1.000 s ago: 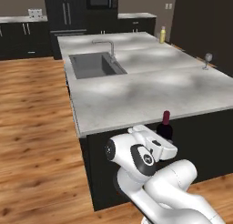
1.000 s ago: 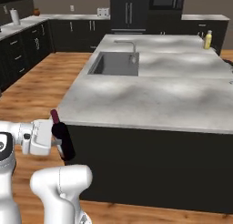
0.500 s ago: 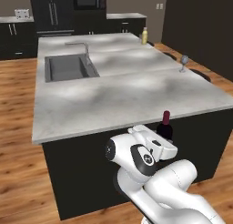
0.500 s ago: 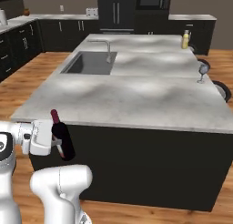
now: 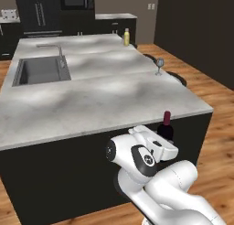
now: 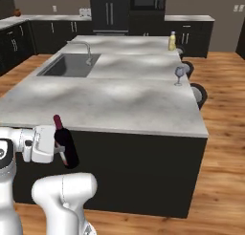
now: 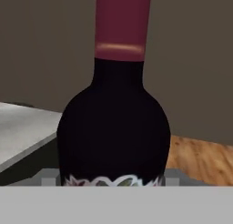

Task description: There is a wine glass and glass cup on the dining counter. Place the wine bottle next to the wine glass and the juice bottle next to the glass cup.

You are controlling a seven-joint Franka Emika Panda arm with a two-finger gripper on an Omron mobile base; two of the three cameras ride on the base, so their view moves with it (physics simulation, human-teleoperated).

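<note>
My gripper point(image 6: 61, 152) is shut on the wine bottle point(image 6: 65, 143), a dark bottle with a dark red neck, held upright in front of the dining counter's point(image 5: 96, 100) near edge, its neck above the counter's top. The same wine bottle point(image 5: 165, 126) rises behind my hand in the left base view, and the wine bottle point(image 7: 116, 123) stands close up in the hand view. The wine glass point(image 5: 159, 64) stands near the counter's right edge; it is also the wine glass point(image 6: 179, 74). The yellow juice bottle point(image 5: 126, 37) stands at the far end, seen too as the juice bottle point(image 6: 172, 40). The glass cup is out of view.
A steel sink point(image 5: 40, 69) with a tap point(image 5: 58, 54) is set in the counter's far left part. Dark stools point(image 6: 198, 93) line the counter's right side. Dark cabinets point(image 6: 43, 28) run along the back wall. Wooden floor point(image 5: 215, 109) lies to the right.
The whole scene has slid left in both base views, so the base has moved right along the counter. The bottle stays in my shut gripper as before.
</note>
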